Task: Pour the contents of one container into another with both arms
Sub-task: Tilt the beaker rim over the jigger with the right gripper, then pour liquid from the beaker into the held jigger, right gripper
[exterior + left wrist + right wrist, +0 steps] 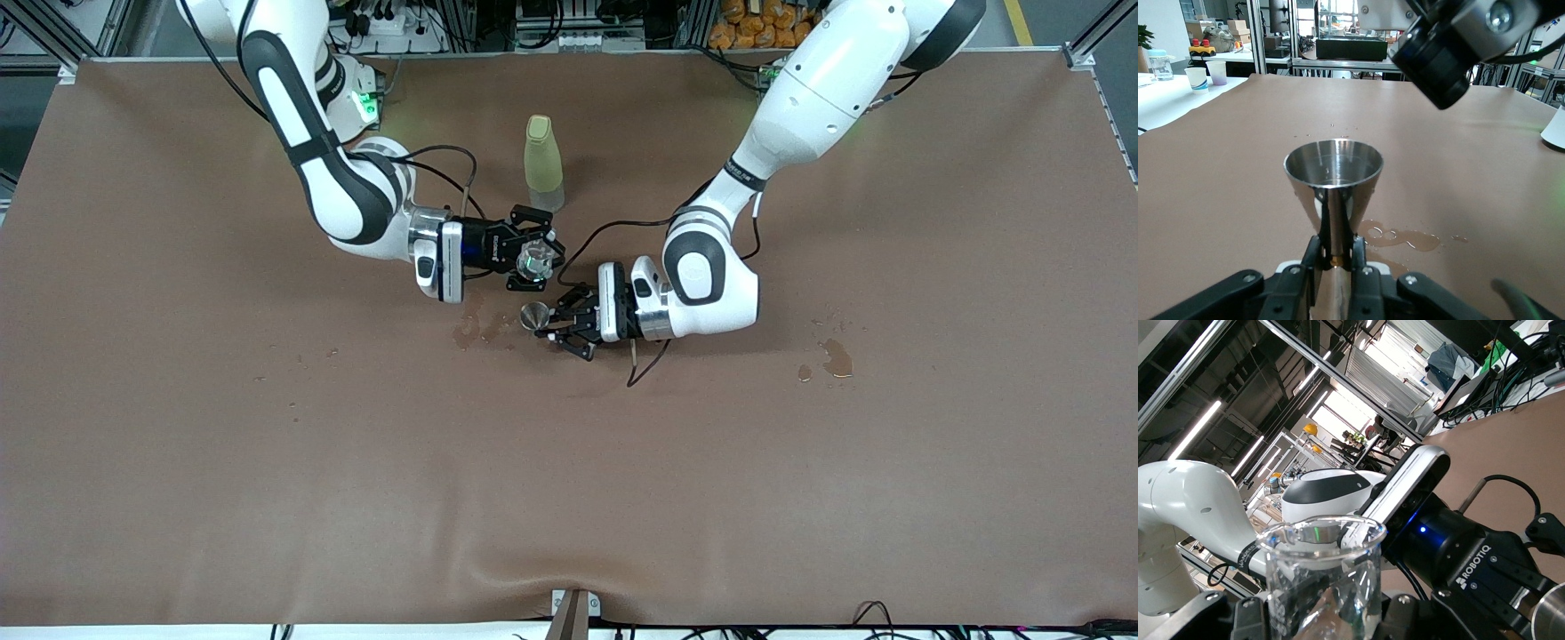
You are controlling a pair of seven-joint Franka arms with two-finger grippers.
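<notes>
Left gripper fingers clamped on stem of metal-looking goblet, upright, well above the counter near wet patch. Right gripper fingers closed around clear cup, tipped sideways over the goblet's rim. Yellow-green bottle standing beside, farther from the front camera.
</notes>
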